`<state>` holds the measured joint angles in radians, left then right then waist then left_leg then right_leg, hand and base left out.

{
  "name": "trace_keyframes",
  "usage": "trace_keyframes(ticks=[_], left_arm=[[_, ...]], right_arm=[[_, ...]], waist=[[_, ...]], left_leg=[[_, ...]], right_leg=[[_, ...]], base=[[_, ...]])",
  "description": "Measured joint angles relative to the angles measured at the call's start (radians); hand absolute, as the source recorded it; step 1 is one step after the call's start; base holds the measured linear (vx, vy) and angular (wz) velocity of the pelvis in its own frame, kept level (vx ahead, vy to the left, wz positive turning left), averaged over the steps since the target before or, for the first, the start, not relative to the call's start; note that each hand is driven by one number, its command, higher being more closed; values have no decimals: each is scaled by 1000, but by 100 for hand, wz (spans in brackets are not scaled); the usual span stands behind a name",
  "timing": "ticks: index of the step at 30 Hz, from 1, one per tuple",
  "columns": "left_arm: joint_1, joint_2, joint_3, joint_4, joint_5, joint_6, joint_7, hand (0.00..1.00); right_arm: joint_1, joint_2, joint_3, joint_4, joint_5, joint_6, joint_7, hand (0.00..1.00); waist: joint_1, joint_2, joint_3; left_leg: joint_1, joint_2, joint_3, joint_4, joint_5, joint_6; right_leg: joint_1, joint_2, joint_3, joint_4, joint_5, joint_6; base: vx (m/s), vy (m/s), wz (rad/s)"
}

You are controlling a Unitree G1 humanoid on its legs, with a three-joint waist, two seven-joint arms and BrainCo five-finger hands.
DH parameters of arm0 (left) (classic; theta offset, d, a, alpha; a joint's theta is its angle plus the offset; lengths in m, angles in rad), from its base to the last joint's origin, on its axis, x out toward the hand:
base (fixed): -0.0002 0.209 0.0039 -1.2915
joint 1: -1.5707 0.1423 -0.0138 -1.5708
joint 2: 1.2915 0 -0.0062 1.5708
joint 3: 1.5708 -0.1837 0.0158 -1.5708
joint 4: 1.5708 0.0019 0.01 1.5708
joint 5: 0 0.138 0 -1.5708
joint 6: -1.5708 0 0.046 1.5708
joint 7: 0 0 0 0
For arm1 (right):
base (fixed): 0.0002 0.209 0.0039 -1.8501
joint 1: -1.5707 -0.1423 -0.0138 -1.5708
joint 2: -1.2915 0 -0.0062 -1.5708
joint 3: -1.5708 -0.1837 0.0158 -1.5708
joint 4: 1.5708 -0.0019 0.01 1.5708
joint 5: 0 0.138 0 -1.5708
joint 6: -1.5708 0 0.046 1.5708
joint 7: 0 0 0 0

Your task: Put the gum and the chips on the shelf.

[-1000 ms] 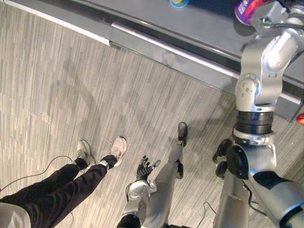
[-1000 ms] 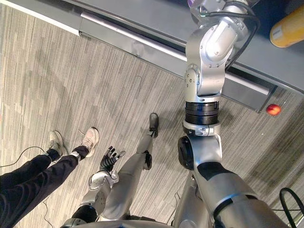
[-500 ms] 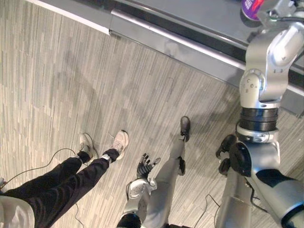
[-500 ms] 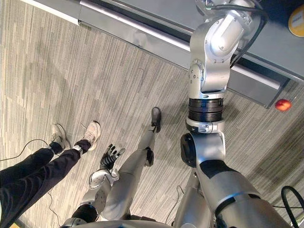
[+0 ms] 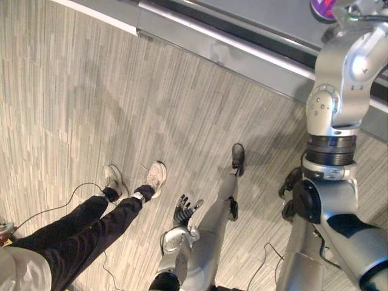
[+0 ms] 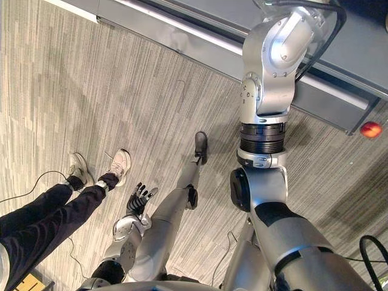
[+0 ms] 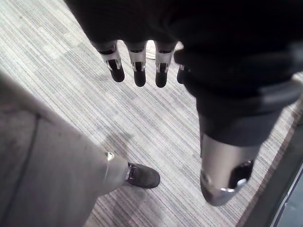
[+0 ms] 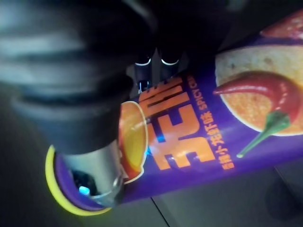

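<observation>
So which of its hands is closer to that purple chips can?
Right. The right hand is curled round the chips can. The left hand hangs open, low above the floor, far from the can.

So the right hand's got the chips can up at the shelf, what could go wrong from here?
The right hand grips the purple chips can near its yellow-rimmed end, so it may tilt or slip on release over the grey shelf. A person's legs stand close on the robot's left, near the open left hand; a step or swing could meet them. A small red object lies on the floor by the shelf, possibly underfoot.
</observation>
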<state>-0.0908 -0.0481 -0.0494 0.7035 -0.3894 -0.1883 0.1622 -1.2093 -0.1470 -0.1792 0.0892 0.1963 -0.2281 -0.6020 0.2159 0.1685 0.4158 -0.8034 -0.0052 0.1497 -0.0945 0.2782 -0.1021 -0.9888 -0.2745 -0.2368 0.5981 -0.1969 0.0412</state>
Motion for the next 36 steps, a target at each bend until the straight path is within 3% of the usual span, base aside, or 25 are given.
trace_keyframes(ticks=[1,2,5,10,15,18,20,24,27,36], left_arm=[[0,0,0,-4,0,0,0,0],[0,0,0,-13,0,-1,0,0],[1,0,2,-25,0,-3,0,0],[1,0,6,-31,0,-5,0,0],[5,0,5,-33,0,-5,0,0],[6,0,1,-33,0,-5,0,0],[8,1,0,-33,0,-5,0,0],[13,1,2,-32,0,-5,0,0],[15,0,6,-32,0,-5,0,0],[17,0,6,-31,0,-5,0,0]], right_arm=[[-3,-1,1,0,0,-2,0,100],[-12,-4,7,-5,0,-4,-1,100],[-15,-14,28,-8,-1,-6,-1,100],[-13,-10,79,-7,-1,-6,2,100],[2,0,99,3,-2,-5,16,100],[34,7,112,5,-11,-5,27,100],[44,10,118,5,-41,-4,32,100],[58,10,149,5,-43,-4,48,100],[62,11,162,4,-52,-5,61,100],[73,11,171,5,-79,-3,64,100]], waist=[[1,0,0],[1,1,-1],[2,1,-1],[7,1,-1],[2,1,-1],[-3,0,-1],[-6,0,-1],[-12,0,-1],[-12,-1,-1],[-20,-2,-2]], left_leg=[[-5,1,-1,0,-4,-4],[-14,6,4,0,-52,-39],[-23,11,42,-1,-54,-35],[-23,10,56,0,-12,17],[-17,16,55,0,4,4],[-10,20,48,0,17,-14],[-7,24,35,-1,-41,-53],[-8,24,63,-1,-42,-40],[-8,24,65,0,-20,-9],[-8,36,58,0,-7,-5]], right_leg=[[-5,0,0,0,0,0],[-17,1,0,1,0,0],[-26,-2,3,4,1,0],[-33,1,15,11,0,0],[-26,9,19,6,0,0],[-14,12,19,-6,1,0],[-15,12,15,-5,1,0],[-14,9,19,-5,5,6],[-14,11,19,-5,5,6],[-10,26,19,-20,5,5]], base=[[-24,-22,-4],[0,0,0],[-17,-1,2],[5,-4,-1],[7,-41,-4],[-18,-42,-1],[-16,-14,0],[-4,-1,0],[0,0,0],[-3,-40,-3]])
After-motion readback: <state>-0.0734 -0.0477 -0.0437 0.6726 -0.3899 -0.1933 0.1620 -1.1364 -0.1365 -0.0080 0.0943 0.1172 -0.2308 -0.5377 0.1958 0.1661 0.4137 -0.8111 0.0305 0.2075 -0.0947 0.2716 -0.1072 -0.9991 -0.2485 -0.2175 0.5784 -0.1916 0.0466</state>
